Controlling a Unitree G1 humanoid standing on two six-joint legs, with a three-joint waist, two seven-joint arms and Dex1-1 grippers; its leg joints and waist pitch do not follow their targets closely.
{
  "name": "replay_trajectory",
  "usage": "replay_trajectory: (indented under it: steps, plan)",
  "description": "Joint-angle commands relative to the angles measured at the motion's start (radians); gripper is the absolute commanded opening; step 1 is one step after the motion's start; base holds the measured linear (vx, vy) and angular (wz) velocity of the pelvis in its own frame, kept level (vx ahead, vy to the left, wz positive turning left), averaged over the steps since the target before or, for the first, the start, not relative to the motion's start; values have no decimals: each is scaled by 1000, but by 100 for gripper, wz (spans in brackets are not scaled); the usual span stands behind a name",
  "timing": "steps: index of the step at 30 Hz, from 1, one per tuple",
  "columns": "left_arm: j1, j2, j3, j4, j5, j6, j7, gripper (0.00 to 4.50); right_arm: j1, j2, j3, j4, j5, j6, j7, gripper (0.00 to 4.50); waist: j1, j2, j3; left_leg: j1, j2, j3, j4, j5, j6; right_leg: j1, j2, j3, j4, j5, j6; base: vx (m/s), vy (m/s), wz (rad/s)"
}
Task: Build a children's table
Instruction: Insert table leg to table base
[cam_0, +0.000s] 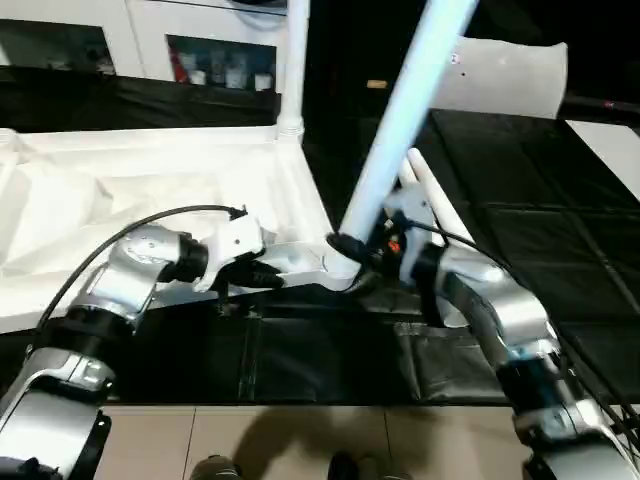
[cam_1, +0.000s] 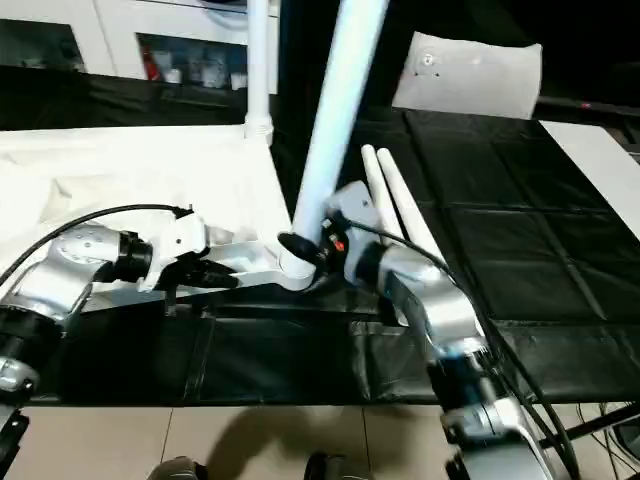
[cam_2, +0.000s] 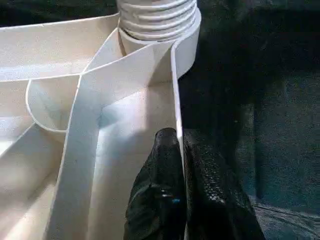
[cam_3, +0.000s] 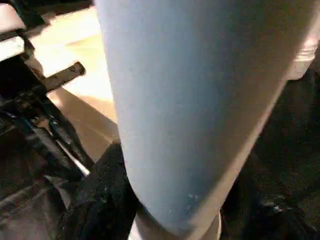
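The white tabletop (cam_0: 120, 200) lies ribbed side up on the black-covered table. One white leg (cam_0: 294, 60) stands upright in its far right corner socket. A second leg (cam_0: 405, 110) leans to the right, its threaded foot (cam_2: 157, 20) sitting in the near right corner socket. My right gripper (cam_0: 350, 250) is shut around this leg just above the socket, with black fingers (cam_3: 100, 200) on both sides of it. My left gripper (cam_0: 268, 272) is shut on the tabletop's near rim (cam_2: 177, 100), close to that same corner. Two more legs (cam_1: 395, 195) lie side by side behind my right wrist.
A white cabinet (cam_0: 200, 40) with dark compartments stands at the back. A white pillow-like slab (cam_1: 470, 70) rests at the far right of the black cloth (cam_1: 500, 240). A white surface (cam_0: 610, 140) borders the right edge. Tiled floor (cam_0: 280, 440) lies below the table's front edge.
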Motion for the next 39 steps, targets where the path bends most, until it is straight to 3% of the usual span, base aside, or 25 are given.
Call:
replay_trajectory:
  steps: [1, 11, 16, 20, 23, 29, 30, 32, 33, 34, 36, 37, 39]
  plan:
    - [26, -11, -25, -35, -12, 3, -53, 0, -1, -9, 23, 34, -20, 6, 23, 190, -2, 13, -83, 2, 7, 7, -69, -197, 11, 67, -60, 54, -65, -375, -128, 0, 0, 0]
    - [28, -13, -21, -45, -11, 6, -33, 0, 11, -18, 52, 30, -23, 29, 72, 190, -3, 11, -82, 3, 7, 7, -69, -203, 12, 66, -59, 54, -70, -407, -113, 0, 0, 0]
    - [32, -19, -18, -56, -8, 7, -21, 0, 1, 8, -3, 70, 23, 56, 55, 190, -3, 13, -81, 5, 7, 7, -69, -213, 13, 65, -60, 53, -72, -414, -117, 0, 0, 0]
    - [30, -22, -13, -49, -6, 3, -8, 0, -12, 35, -104, 153, 104, 100, 28, 190, -5, 13, -83, 6, 8, 6, -70, -222, 11, 65, -60, 53, -73, -415, -124, 0, 0, 0]
    - [29, -23, -9, -43, -2, -3, 6, 0, 5, 35, -127, 159, 126, 112, 31, 190, -3, 14, -83, 6, 9, 6, -70, -222, 9, 65, -59, 52, -71, -396, -131, 0, 0, 0]
    - [22, -27, -4, -27, 4, -14, 23, 0, 85, 26, -127, 135, 101, 61, 32, 190, 3, 18, -84, 5, 8, 7, -70, -219, 11, 64, -60, 53, -74, -394, -123, 0, 0, 0]
    - [20, -28, -2, -22, 7, -19, 32, 0, 108, 26, -127, 128, 92, 37, 29, 190, 3, 21, -83, 6, 7, 7, -71, -226, 11, 65, -59, 52, -73, -399, -124, 0, 0, 0]
    - [17, -29, -2, -18, 10, -24, 38, 0, 125, 24, -126, 123, 85, 15, 24, 190, 5, 18, -83, 6, 7, 7, -71, -231, 12, 64, -59, 52, -75, -409, -119, 0, 0, 0]
    - [14, -32, 0, -10, 15, -27, 46, 0, 159, 13, -106, 103, 48, -53, 10, 190, 8, 26, -81, 6, 7, 6, -72, -239, 11, 62, -61, 52, -79, -419, -115, 0, 0, 0]
    - [14, -32, 0, -10, 15, -28, 46, 0, 161, 12, -105, 102, 47, -55, 9, 190, 8, 23, -82, 8, 7, 7, -72, -242, 9, 61, -59, 51, -79, -421, -112, 0, 0, 0]
    - [7, -34, 0, 5, 25, -37, 58, 0, 205, -11, -75, 62, -5, -124, -8, 190, 11, 20, -81, 8, 5, 6, -72, -253, 14, 61, -58, 50, -83, -458, -95, 0, 0, 0]
    - [7, -34, 0, 7, 27, -38, 59, 0, 217, -17, -69, 48, -14, -132, -9, 190, 13, 24, -77, 5, 4, 5, -74, -256, 14, 61, -58, 49, -86, -473, -86, 0, 0, 0]
    - [7, -34, 1, 9, 28, -41, 59, 0, 236, -29, -54, 24, -33, -151, -9, 190, 15, 24, -78, 8, 3, 4, -74, -278, 17, 60, -59, 47, -94, -528, -63, 0, 0, 0]
